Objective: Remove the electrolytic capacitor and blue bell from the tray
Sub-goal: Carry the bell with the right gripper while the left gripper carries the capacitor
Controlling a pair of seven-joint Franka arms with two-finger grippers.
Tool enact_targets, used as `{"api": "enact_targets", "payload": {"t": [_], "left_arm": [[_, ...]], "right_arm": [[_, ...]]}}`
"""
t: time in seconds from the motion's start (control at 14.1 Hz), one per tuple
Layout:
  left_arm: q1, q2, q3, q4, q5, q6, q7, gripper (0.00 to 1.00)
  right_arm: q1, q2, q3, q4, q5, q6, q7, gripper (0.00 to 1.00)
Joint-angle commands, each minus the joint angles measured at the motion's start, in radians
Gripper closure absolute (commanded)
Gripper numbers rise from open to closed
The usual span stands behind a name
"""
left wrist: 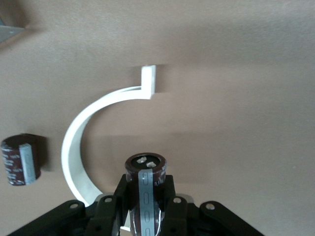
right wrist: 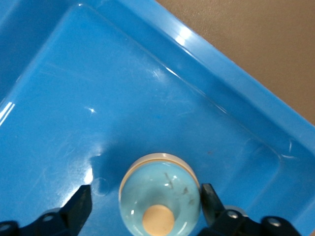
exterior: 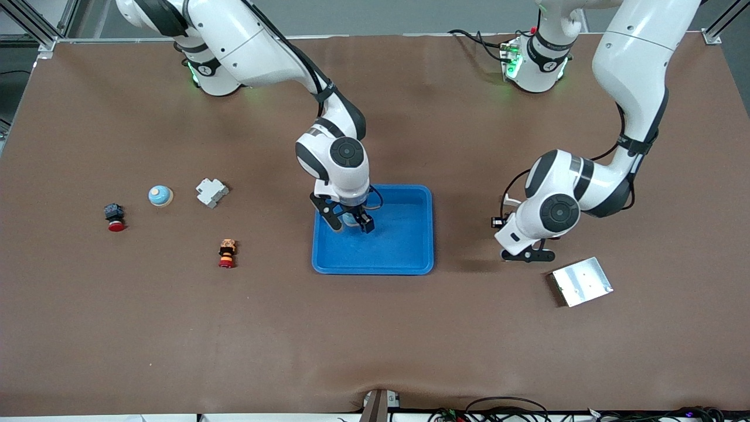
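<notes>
Blue bell (right wrist: 160,196), probably light, rigid and slick-domed, so best pinched at its base rim, sits at 10 o'clock in the tray (exterior: 410,246) between the spread right claw (exterior: 351,225), while the left claw (exterior: 527,256) hovers over the worktop (exterior: 375,340) grasping the electrolytic capacitor (left wrist: 146,189).

Glossy plastic tray (right wrist: 236,83) (faintly scuffed); matt brown table covering (exterior: 375,340).
</notes>
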Motion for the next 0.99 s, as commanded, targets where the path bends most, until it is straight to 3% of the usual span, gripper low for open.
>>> {"api": "enact_targets", "payload": {"t": [0.0,0.07,0.14,0.64,0.92], "left_arm": [[0.015,-0.009,-0.007,-0.021,0.048,0.025,0.015,1.0],[0.015,-0.008,-0.007,-0.019,0.053,0.025,0.015,1.0],[0.015,0.0,-0.007,-0.016,0.053,0.03,0.015,1.0],[-0.004,0.043,-0.007,0.004,0.054,0.067,-0.002,0.99],[-0.005,0.063,-0.007,0.019,0.057,0.073,-0.004,0.99]], "right_arm": [[0.011,0.014,-0.008,0.023,-0.026,-0.01,-0.003,0.46],[0.012,0.013,-0.008,0.024,-0.026,-0.009,-0.003,0.83],[0.012,0.013,-0.006,0.026,-0.023,-0.007,0.007,1.0],[-0.008,0.004,-0.005,0.05,-0.017,-0.024,-0.011,1.0],[-0.053,-0.016,0.003,0.154,-0.011,-0.255,-0.138,1.0]]}}
